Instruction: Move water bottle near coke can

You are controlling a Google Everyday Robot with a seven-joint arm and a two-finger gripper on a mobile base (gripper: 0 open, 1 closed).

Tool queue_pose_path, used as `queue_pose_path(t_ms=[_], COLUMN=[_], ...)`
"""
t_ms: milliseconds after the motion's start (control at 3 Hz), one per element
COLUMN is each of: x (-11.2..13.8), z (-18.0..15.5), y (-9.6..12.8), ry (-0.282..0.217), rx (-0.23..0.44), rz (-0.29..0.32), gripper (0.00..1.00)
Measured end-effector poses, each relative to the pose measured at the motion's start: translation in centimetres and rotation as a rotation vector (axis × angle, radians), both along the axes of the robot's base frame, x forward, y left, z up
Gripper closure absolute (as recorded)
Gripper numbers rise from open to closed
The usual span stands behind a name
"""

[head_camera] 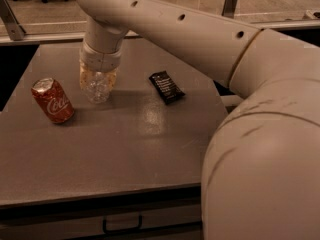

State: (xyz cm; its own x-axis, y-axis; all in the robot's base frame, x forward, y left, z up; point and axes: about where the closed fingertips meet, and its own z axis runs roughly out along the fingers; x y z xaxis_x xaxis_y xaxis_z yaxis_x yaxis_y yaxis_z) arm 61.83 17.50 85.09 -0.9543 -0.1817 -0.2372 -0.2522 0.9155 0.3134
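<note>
The water bottle (pixel 98 87), small, clear and crinkly, stands upright under the arm's wrist on the grey table (pixel 125 149). My gripper (pixel 98 78) comes straight down over it and is opening around its upper part, so the cap is hidden. The bottle's base is at or just above the table top. The coke can (pixel 53 101), red with white script and a silver top, stands tilted a short way to the left of the bottle and slightly nearer the front. A small gap separates can and bottle.
A flat black snack packet (pixel 166 87) lies on the table to the right of the bottle. The arm's large white links (pixel 260 149) fill the right side of the view. A drawer handle (pixel 122 225) shows below the table's front edge.
</note>
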Motion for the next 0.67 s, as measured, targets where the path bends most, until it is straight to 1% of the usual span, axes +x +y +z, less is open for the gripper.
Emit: queue_pose_path(t_ms=[333,667], x=[-1.3,-2.1], z=[1.1,1.4], y=[1.2,2.3], ry=[0.053,0.105], rx=[0.053,0.103], rz=[0.028,0.059], gripper=[0.36,0.12])
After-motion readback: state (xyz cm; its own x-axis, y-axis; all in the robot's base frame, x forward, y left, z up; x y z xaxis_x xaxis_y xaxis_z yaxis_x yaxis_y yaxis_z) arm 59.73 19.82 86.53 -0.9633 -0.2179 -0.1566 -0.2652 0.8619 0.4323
